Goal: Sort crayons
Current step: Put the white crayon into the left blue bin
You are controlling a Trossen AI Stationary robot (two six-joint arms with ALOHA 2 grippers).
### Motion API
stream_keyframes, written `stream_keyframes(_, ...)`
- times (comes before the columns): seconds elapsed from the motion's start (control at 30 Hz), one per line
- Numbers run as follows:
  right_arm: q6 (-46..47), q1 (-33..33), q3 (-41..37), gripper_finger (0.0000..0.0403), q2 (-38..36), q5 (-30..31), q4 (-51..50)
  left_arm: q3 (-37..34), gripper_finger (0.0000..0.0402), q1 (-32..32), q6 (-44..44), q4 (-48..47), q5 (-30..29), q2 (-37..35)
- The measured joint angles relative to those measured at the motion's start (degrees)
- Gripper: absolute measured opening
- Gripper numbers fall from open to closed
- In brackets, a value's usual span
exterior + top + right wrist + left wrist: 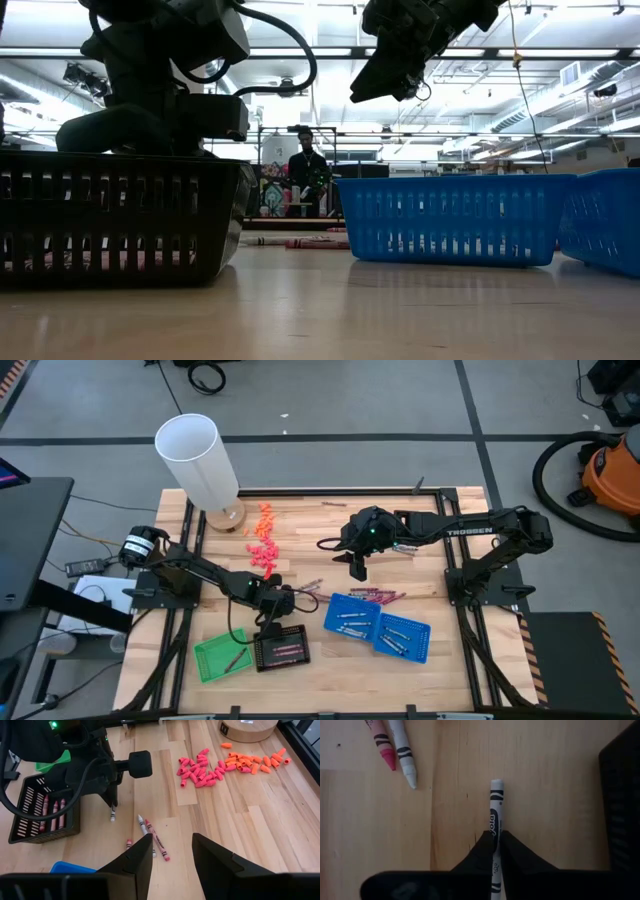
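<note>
Worktop [330, 675] of pale wood carries all items, listed largest first. White cylinder [197, 458] stands tilted on a round wooden base at the far left corner. Two blue baskets [350, 617] and [404, 637] sit side by side toward the near right, each with pale crayons inside. Black basket [281, 649] sits near centre-left and holds dark red crayons; green basket [220, 657] lies just beside it on its left with one crayon in it. Heap of stubby orange and pink pieces [263, 538] is spread near the cylinder's base.

Left claw [496, 851] is low over the worktop just beyond the black basket, fingers clamped on a white crayon [496, 806] that points straight out between them, its tip at the wood. Right claw [171, 851] hangs above mid-table, well clear of the surface, fingers apart and holding nothing.

Loose crayons: a white one [145, 831] and a red one [158, 841] lie side by side on bare wood between the two claws; a row of magenta crayons [377, 596] lies just beyond the blue baskets.
</note>
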Motion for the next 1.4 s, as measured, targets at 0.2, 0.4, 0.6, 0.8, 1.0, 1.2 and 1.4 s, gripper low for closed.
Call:
stream_keyframes(0.2, -0.34, 0.00, 0.00, 0.0146, 0.00, 0.00, 0.02, -0.30, 0.0018, 0.16, -1.54, 0.04, 0.37, -1.26)
stream_keyframes(0.4, -0.88, 0.00, 0.00, 0.0146, 0.00, 0.00, 0.06, -0.35, 0.0018, 0.39, -5.37, -0.60, 0.92, -6.08)
stream_keyframes(0.6, -1.36, 0.00, 0.00, 0.0146, 0.00, -0.01, 0.44, -0.31, 0.0018, 0.18, -9.63, 0.01, 0.02, -11.10)
stream_keyframes(0.8, -1.38, 0.00, 0.00, 0.0146, 0.00, -0.02, 0.44, -0.29, 0.0018, -1.06, -12.26, 1.04, -0.09, -14.47)
stream_keyframes(1.0, -1.33, 0.00, 0.00, 0.0146, 0.00, -0.02, 0.37, 0.40, 0.0018, -3.27, -15.05, 0.43, -0.55, -14.94)
stream_keyframes(1.2, -1.41, -0.18, 0.00, 0.0144, 0.00, -0.03, 0.36, 4.81, 0.0018, -5.04, -14.90, -2.45, -4.78, -14.72)
stream_keyframes(1.4, -1.87, -0.28, 0.00, 0.0144, 0.00, -0.03, 0.36, 10.56, 0.0018, -5.88, -14.78, -8.09, -8.33, -14.73)
